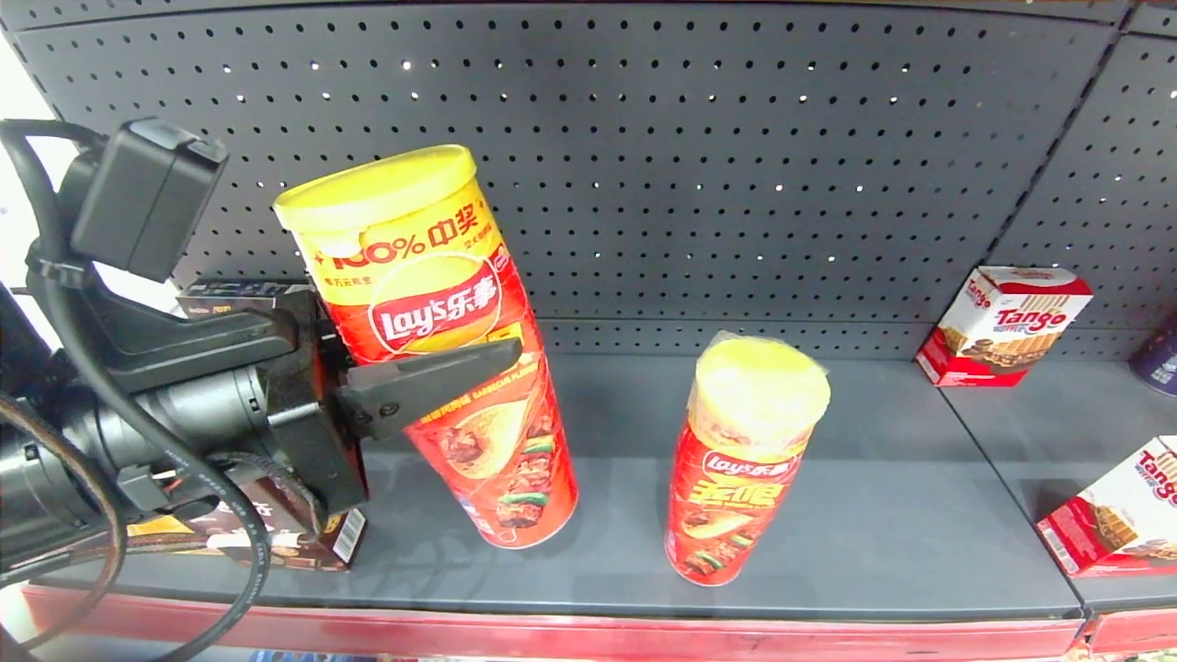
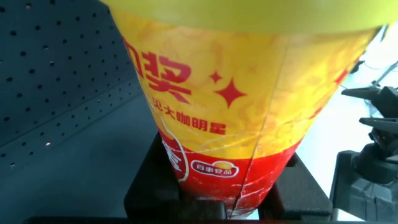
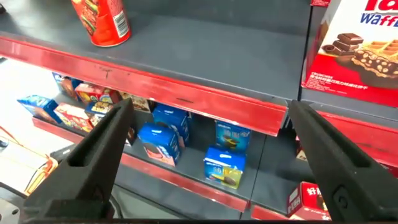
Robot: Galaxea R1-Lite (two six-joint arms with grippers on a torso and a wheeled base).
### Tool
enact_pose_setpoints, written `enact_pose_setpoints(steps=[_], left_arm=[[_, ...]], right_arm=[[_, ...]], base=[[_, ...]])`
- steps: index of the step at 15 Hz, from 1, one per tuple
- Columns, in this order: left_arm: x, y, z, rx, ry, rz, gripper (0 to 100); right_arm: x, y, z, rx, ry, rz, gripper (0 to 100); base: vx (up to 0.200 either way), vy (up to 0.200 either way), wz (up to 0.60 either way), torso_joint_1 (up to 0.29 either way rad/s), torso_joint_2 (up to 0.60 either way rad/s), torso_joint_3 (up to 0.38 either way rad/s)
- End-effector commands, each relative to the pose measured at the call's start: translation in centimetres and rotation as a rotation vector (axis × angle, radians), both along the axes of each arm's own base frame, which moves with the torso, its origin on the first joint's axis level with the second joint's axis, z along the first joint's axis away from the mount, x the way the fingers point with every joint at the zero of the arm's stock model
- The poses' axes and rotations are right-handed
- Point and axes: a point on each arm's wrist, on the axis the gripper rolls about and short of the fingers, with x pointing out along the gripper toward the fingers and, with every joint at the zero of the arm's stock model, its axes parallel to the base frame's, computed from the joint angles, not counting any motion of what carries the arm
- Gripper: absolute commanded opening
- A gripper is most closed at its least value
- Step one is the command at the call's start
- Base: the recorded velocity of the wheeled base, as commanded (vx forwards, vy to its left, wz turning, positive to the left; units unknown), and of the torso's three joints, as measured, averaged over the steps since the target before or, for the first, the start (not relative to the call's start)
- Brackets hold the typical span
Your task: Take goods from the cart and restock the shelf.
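Note:
My left gripper (image 1: 418, 363) is shut on a tall red chip can with a yellow lid (image 1: 432, 340), held tilted with its base low over the grey shelf (image 1: 874, 515). The same chip can (image 2: 249, 124) looms close in the left wrist view. A second, shorter chip can (image 1: 740, 460) stands on the shelf to the right of the held one, and its base (image 3: 102, 22) shows in the right wrist view. My right gripper (image 3: 211, 162) is open, below and in front of the shelf's red front edge (image 3: 186, 84).
Wafer boxes stand at the shelf's right, one at the back (image 1: 1002, 326) and one at the front (image 1: 1117, 519). A dark box (image 1: 267, 538) lies under my left arm. Blue, red and other snack boxes stand on the lower shelf. A pegboard wall (image 1: 736, 165) backs the shelf.

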Motion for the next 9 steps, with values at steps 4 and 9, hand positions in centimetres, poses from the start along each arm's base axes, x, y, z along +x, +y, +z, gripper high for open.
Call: enact_pose_setpoints(steps=[4, 9], left_arm=[[3.1, -2.1, 0.5, 0.028, -0.036, -0.012, 0], [6.6, -3.2, -0.1, 0.069, -0.067, 0.026, 0]], right_arm=[[0.0, 0.0, 0.0, -0.001, 0.003, 0.0, 100], [0.0, 0.0, 0.0, -0.001, 0.003, 0.0, 100]], base=[[0.0, 0.0, 0.0, 0.0, 0.0, 0.0], [0.0, 0.0, 0.0, 0.0, 0.0, 0.0]])
